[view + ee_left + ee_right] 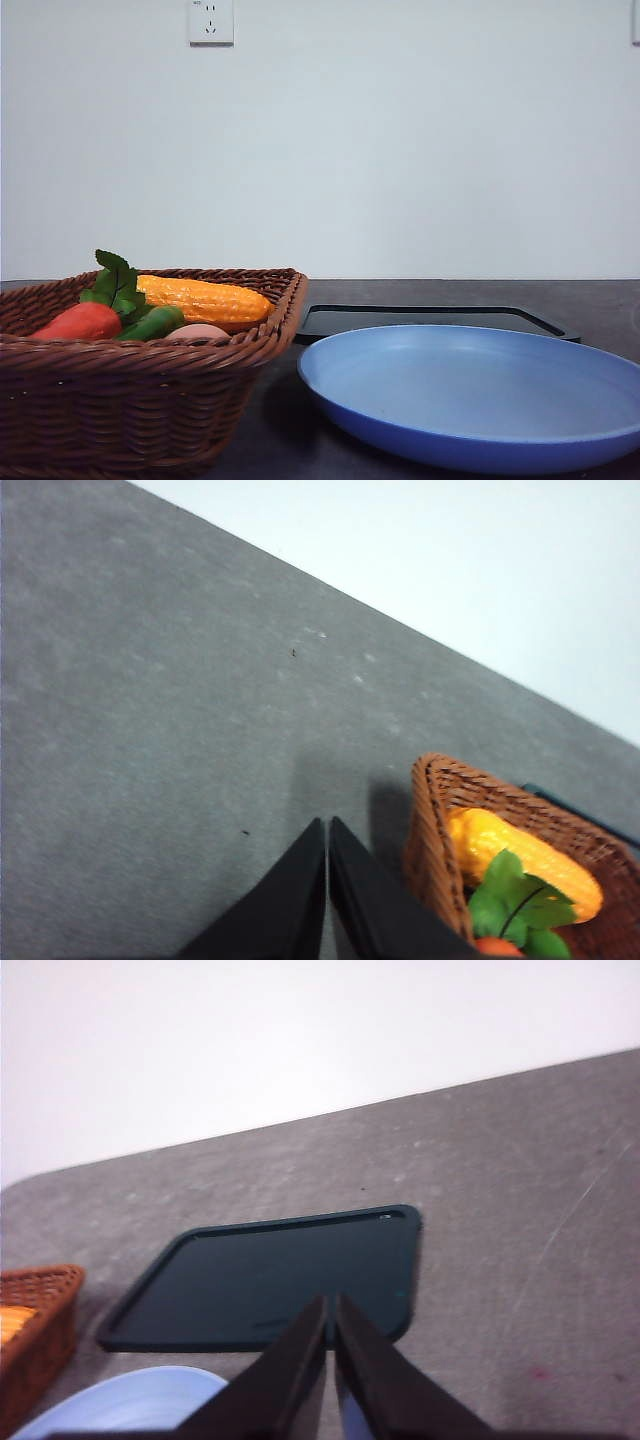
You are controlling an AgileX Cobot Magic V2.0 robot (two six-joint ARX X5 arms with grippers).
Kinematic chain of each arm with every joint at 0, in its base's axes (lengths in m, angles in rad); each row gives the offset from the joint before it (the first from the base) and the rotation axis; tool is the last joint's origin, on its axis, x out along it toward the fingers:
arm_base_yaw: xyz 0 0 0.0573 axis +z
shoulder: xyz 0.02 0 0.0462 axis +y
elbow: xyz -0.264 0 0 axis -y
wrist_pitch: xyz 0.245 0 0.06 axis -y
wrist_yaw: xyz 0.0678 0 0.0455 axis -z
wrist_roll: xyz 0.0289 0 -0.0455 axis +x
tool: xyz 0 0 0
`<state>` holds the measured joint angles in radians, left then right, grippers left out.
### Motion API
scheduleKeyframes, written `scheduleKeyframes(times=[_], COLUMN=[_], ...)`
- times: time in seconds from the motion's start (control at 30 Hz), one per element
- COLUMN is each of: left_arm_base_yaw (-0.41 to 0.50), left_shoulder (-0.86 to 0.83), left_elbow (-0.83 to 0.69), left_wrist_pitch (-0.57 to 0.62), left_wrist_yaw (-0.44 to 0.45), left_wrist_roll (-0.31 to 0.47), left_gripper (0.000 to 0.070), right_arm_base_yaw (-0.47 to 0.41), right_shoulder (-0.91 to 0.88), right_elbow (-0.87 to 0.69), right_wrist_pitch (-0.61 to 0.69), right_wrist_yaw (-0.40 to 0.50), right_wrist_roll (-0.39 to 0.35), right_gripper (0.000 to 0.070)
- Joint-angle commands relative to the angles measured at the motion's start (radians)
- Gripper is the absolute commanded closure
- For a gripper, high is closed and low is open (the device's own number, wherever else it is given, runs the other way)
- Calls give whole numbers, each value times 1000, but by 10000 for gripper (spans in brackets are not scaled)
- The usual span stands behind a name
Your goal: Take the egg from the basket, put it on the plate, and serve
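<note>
The egg (198,331) lies in the basket (130,400), at the left of the front view; just its pinkish top shows above the braided near rim, close beside a green vegetable (152,323). A red-orange carrot-like vegetable (80,321) with green leaves (113,285) lies further left in the basket, and a yellow corn cob (203,299) rests behind the egg toward the far rim. The plate (480,400), light blue and bare, sits just beside the basket on the right, on the dark grey table (600,300). A flat black tray (430,318) lies behind the plate. In the left wrist view the left gripper (327,825) hangs above the table beside the basket's outer wall, its 2 black fingers pressed together with nothing between them. In the right wrist view the right gripper (330,1305) hangs over the near edge of the tray, its 2 fingers likewise closed to a thin slit and holding nothing, with the plate's rim and a corner of the basket nearby.
</note>
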<state>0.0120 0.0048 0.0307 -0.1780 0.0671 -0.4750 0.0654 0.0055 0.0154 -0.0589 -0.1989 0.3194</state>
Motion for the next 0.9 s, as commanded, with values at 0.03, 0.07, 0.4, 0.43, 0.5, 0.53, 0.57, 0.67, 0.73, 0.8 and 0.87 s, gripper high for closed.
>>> scheduleKeyframes(times=[0.03,0.07,0.4,0.43,0.5,0.53,0.57,0.67,0.73,0.8,0.87], left_arm_base_yaw=[2,2,2,2,2,2,2,2,1,0,0], left_shoulder=[-2,-2,47,65,108,131,158,254,318,390,463], left_elbow=[-26,-26,80,99,137,154,173,233,272,317,366], left_wrist_pitch=[-6,2,-21,-27,-40,-42,-42,-47,-47,-51,-72], left_wrist_yaw=[18,36,161,168,183,193,208,263,312,367,427], left_wrist_roll=[-82,-92,-110,-110,-109,-108,-105,-88,-75,-51,-21], left_gripper=[700,700,700,700,700,700,700,700,700,700,700], right_arm_base_yaw=[2,2,2,2,2,2,2,2,2,2,2], right_shoulder=[-2,-2,49,67,112,134,162,251,310,375,440], right_elbow=[0,7,193,213,253,271,290,343,376,411,448], right_wrist_pitch=[9,2,-238,-255,-278,-287,-294,-319,-336,-353,-373], right_wrist_yaw=[-22,-24,-5,-5,-2,2,7,8,4,-15,-36], right_wrist_roll=[72,77,85,85,85,84,84,83,75,53,37], right_gripper=[700,700,700,700,700,700,700,700,700,700,700])
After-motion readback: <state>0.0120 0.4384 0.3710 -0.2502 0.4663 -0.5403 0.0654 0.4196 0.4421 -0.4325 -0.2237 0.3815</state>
